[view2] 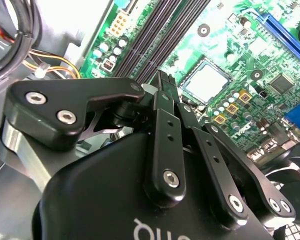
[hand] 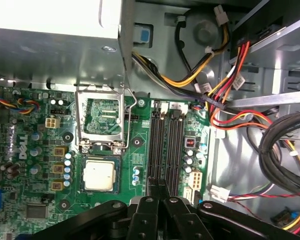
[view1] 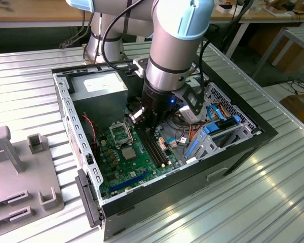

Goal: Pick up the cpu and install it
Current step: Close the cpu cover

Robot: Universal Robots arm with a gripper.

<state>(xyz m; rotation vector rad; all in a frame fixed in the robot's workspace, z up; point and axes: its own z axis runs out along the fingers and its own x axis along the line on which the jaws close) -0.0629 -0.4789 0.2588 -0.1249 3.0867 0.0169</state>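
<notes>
The cpu (hand: 99, 176) lies flat in its socket on the green motherboard (hand: 35, 165), silver top up; it also shows in the second wrist view (view2: 206, 81) and in the exterior view (view1: 128, 152). Just beside it the socket's metal load frame (hand: 101, 120) stands swung open with its lever up. My gripper (hand: 159, 186) hangs just above the board over the black memory slots (hand: 166, 145), near the cpu but apart from it, its fingers pressed together and holding nothing. All this sits inside the open computer case (view1: 253, 132), with the grey power supply (view1: 99, 87) at one end, on the ribbed metal worktop (view1: 273, 192).
</notes>
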